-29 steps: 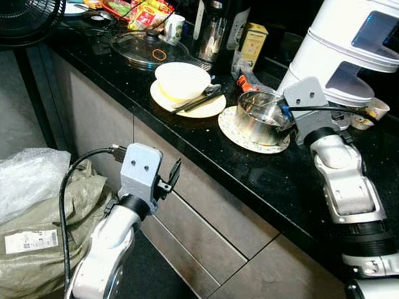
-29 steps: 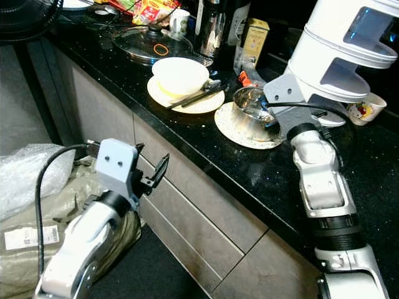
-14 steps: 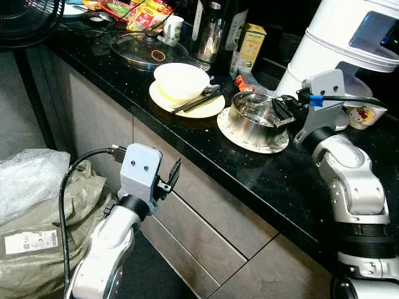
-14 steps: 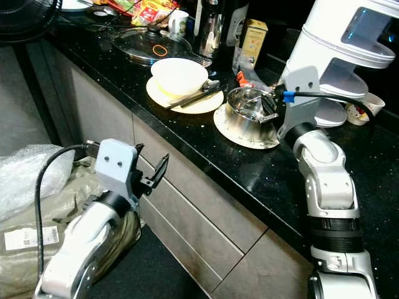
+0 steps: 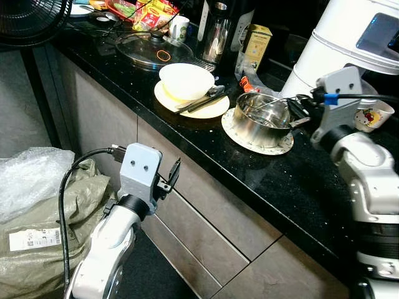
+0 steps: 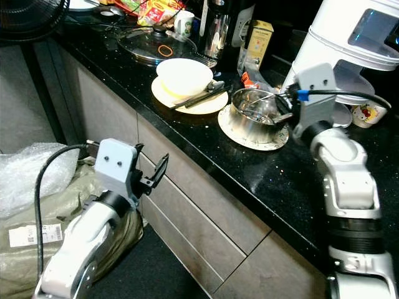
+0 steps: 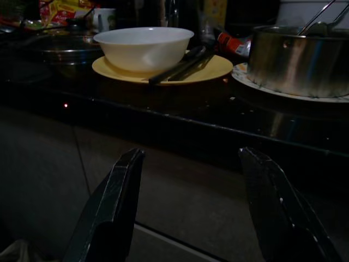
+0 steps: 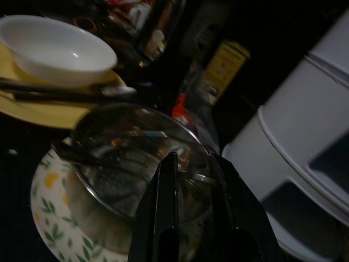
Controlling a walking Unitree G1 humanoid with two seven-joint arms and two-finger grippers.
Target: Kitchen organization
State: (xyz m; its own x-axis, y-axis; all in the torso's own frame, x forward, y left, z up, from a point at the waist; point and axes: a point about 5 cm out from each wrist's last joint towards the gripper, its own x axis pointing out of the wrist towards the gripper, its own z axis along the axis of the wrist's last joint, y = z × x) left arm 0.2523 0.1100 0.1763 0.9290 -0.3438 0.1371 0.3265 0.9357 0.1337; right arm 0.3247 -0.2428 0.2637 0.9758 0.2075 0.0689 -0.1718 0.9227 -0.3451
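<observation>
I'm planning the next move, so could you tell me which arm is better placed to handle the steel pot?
Right. The right gripper is already at the pot rim, above its plate. The left gripper hangs open below the counter, facing the cabinet front.

Glossy black speckled stone desk [image 5: 206,149] over flat grey drawer fronts [image 5: 206,230]. Dark floor [image 5: 149,268] below. Black fan grille [image 5: 28,18] at the far corner.

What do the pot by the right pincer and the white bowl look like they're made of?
The pot looks like polished stainless steel: its mirror-bright silver wall reflects the counter. The white bowl seems to be glazed ceramic, or possibly melamine: opaque, smooth, with a soft gloss. The right pincer is at the pot's rim.
</observation>
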